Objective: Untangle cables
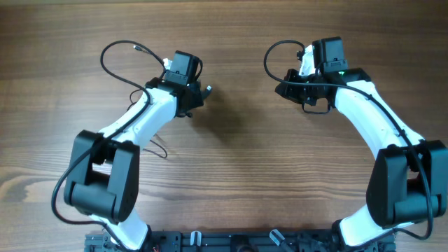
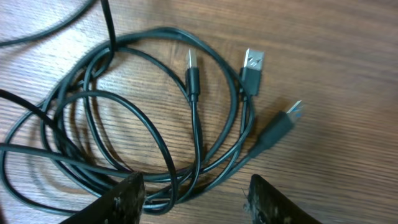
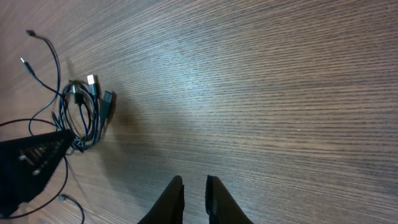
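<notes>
The cables (image 2: 186, 118) are thin black cords coiled in a loose bundle on the wooden table, with three plug ends (image 2: 252, 65) lying on its right side. My left gripper (image 2: 199, 202) is open, and the near edge of the coil lies between its fingers. In the overhead view the bundle (image 1: 203, 91) is mostly hidden under the left gripper (image 1: 187, 89). A loose strand (image 1: 105, 59) loops off to the left. My right gripper (image 3: 194, 199) is shut and empty over bare wood, far from the bundle (image 3: 87, 109).
A thin strand (image 1: 159, 148) lies beside the left arm. The right arm's own thicker cable (image 1: 269, 59) loops at the back. The left gripper's body (image 3: 31, 162) shows at the left edge of the right wrist view. The table (image 1: 238, 161) is wood.
</notes>
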